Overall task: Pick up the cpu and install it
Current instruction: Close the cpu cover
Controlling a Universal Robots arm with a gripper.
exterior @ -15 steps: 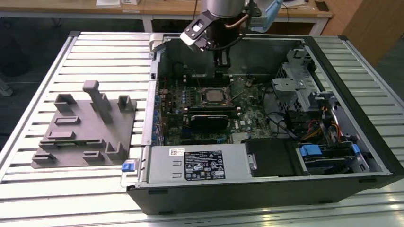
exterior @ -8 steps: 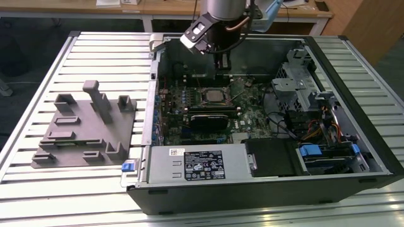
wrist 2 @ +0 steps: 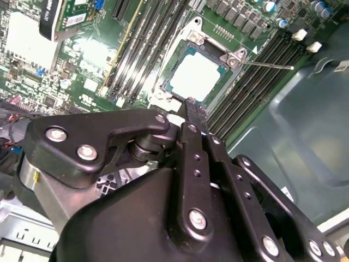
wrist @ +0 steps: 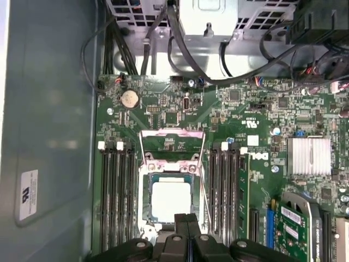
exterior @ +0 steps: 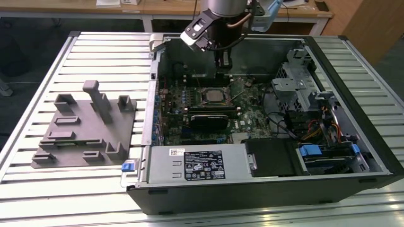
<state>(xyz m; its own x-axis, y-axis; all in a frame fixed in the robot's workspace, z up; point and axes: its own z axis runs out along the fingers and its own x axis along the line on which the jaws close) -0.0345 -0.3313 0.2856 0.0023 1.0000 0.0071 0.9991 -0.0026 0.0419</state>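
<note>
The cpu (exterior: 215,97) is a small square chip with a silvery top, lying flat in the metal-framed socket (wrist: 146,180) on the motherboard of the open computer case. It shows in both wrist views (wrist 2: 196,76) (wrist: 170,201). The socket's hinged cover plate (wrist: 172,141) stands flipped open beside it. My gripper (exterior: 222,66) hangs above the board near the case's back wall, a little beyond the chip and clear of it. Its two black fingertips (wrist 2: 192,105) are pressed together with nothing between them, and in the first wrist view the gripper (wrist: 186,217) overlaps the chip's edge.
Memory slots (wrist: 115,191) flank the socket on both sides. A thin metal lever (wrist 2: 267,65) sticks out beside it. A black block (exterior: 213,120) sits in front of the socket, the power supply (exterior: 198,163) at the case front, a drive cage (exterior: 296,80) on the exterior view's right. A grey fixture (exterior: 82,127) lies on the slatted table.
</note>
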